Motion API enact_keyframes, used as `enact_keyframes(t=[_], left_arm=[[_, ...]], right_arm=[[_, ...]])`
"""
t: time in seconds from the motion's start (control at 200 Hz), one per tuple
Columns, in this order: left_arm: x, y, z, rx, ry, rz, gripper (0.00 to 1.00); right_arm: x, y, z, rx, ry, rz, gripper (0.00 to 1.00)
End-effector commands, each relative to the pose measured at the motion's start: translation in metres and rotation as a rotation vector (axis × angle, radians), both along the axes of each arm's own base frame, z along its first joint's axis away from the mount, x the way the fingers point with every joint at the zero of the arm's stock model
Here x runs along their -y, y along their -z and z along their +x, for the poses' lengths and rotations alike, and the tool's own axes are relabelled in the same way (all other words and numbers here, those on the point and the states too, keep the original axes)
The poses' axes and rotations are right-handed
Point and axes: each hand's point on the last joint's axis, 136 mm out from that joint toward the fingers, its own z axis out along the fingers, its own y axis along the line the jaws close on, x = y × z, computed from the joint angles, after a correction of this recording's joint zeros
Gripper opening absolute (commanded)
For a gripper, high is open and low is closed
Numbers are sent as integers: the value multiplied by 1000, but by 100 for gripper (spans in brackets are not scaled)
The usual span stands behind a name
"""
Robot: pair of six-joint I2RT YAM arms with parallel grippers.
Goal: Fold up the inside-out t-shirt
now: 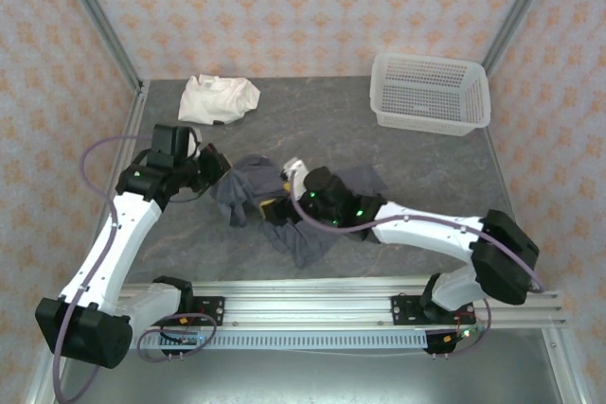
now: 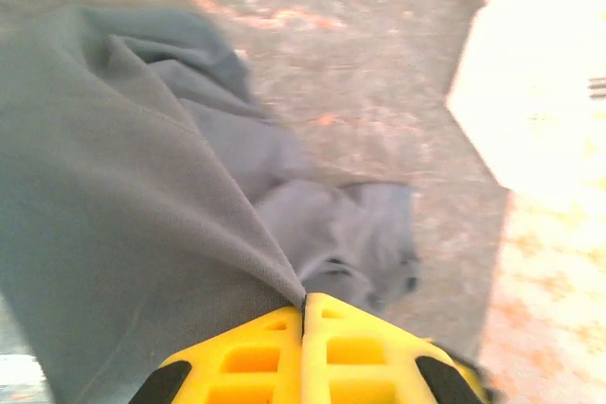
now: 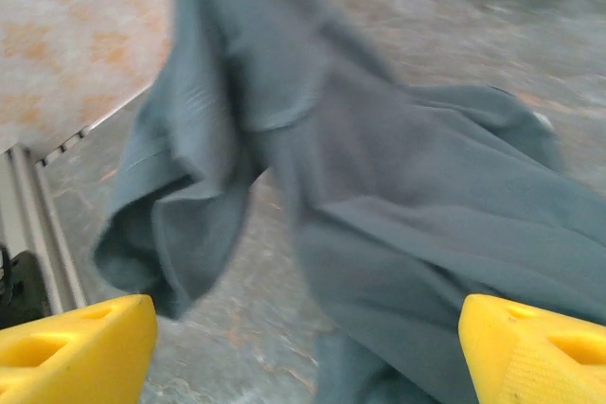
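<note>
While left end effector (image 2: 304,307) pinches t-shirt (image 2: 123,215), right end effector (image 3: 305,330) gapes.

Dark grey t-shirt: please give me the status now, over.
Left fingers shut on crumpled dark slate-grey cotton t-shirt. Right fingers open, shirt ahead. Cream-white crumpled garment, white plastic basket far off, not in way.

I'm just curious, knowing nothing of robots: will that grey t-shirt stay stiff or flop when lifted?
Probably floppy: the grey t-shirt lies crumpled in soft folds and sags from the left end effector. Likely light, as one small pinch seems to raise it.
</note>
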Motion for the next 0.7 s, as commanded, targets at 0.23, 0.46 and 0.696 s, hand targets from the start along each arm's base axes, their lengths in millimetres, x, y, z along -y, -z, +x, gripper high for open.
enact_keyframes(t=[0.23, 0.46, 0.696], left_arm=[[33, -32, 8, -39, -13, -109, 0], [4, -85, 26, 198, -42, 94, 24], [-25, -152, 8, 664, 114, 525, 57]], right_arm=[[-78, -32, 44, 84, 106, 325, 78], [-61, -90, 45, 76, 153, 432, 0], [34, -172, 74, -75, 356, 523, 0]])
